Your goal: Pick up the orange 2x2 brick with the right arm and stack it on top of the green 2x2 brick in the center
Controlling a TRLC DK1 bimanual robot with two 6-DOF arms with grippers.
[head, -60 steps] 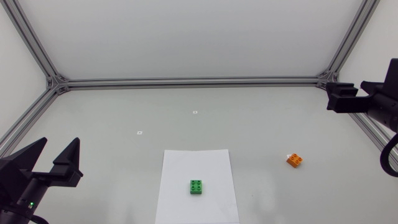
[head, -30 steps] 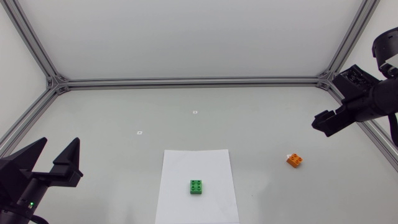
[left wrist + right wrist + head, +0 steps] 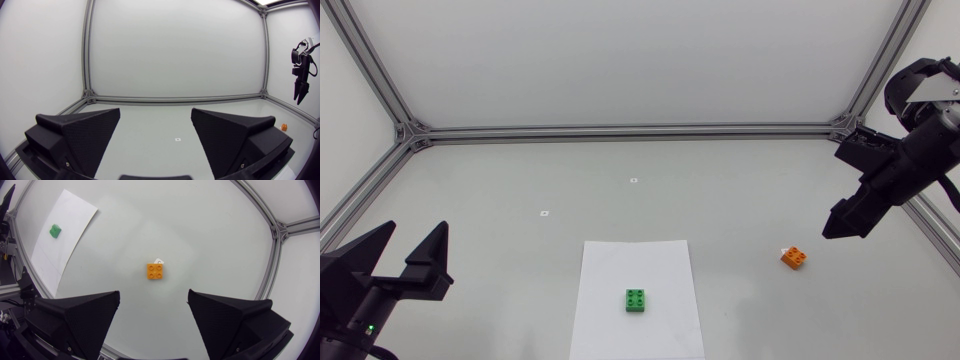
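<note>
The orange 2x2 brick [image 3: 794, 258] lies on the table right of centre; in the right wrist view the same orange brick [image 3: 154, 271] sits ahead of the open fingers, well below them. The green 2x2 brick [image 3: 636, 300] rests on a white paper sheet [image 3: 635, 262] in the centre, and the green brick [image 3: 55, 230] shows far off in the right wrist view. My right gripper [image 3: 840, 222] hangs above the table, pointing down, up and right of the orange brick, open. My left gripper [image 3: 412, 250] stands open and empty at the left edge.
An aluminium frame [image 3: 620, 131] borders the table at the back and sides. Small white markers [image 3: 633, 180] lie on the table behind the sheet. A little white tag [image 3: 159, 261] sits beside the orange brick.
My right arm has swung in from the right edge, lowered and tilted its gripper downward toward the orange brick. The left arm and both bricks stayed still.
</note>
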